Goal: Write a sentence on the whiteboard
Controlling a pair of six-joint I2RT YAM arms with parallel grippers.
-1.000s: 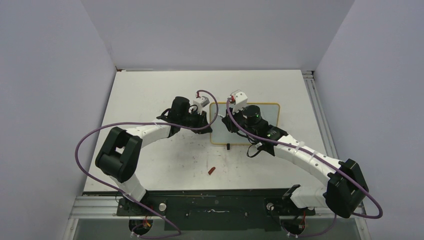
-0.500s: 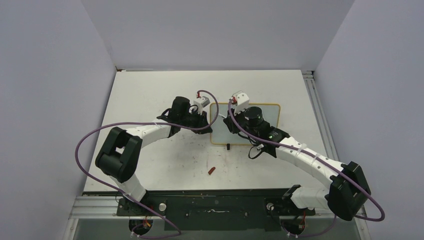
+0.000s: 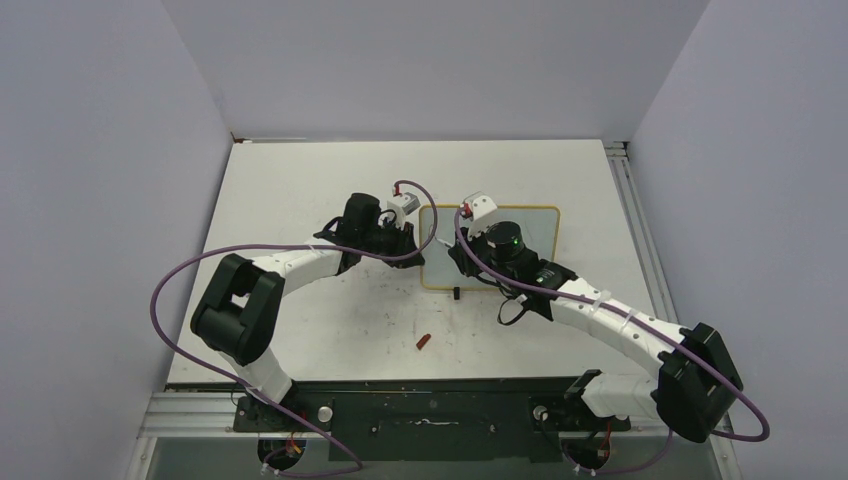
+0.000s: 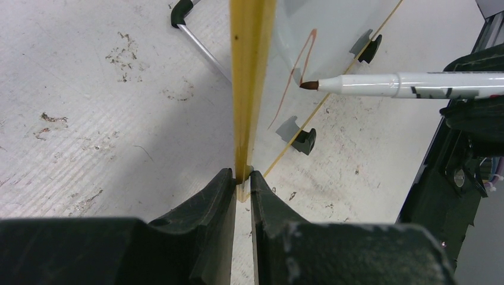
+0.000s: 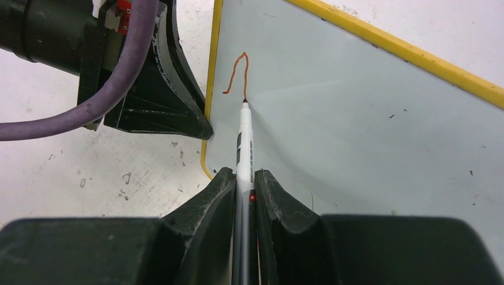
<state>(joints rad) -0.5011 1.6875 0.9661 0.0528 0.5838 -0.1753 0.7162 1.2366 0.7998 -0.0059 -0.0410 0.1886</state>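
Right wrist view: your right gripper [image 5: 243,184], pinching the marker [image 5: 245,148], slid nearer, so the sentence [image 5: 238,74] was one wiggly line (barely started); your left gripper [image 4: 241,184] pinched the whiteboard [image 4: 249,89] edge.

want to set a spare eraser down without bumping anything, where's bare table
Widest bare patch: the far strip of table between the back wall and the whiteboard. Also free: the stretch right of the board up to the side rail. Crowded: the board's left edge, where the left arm and right arm meet, and the near middle, with the red cap.
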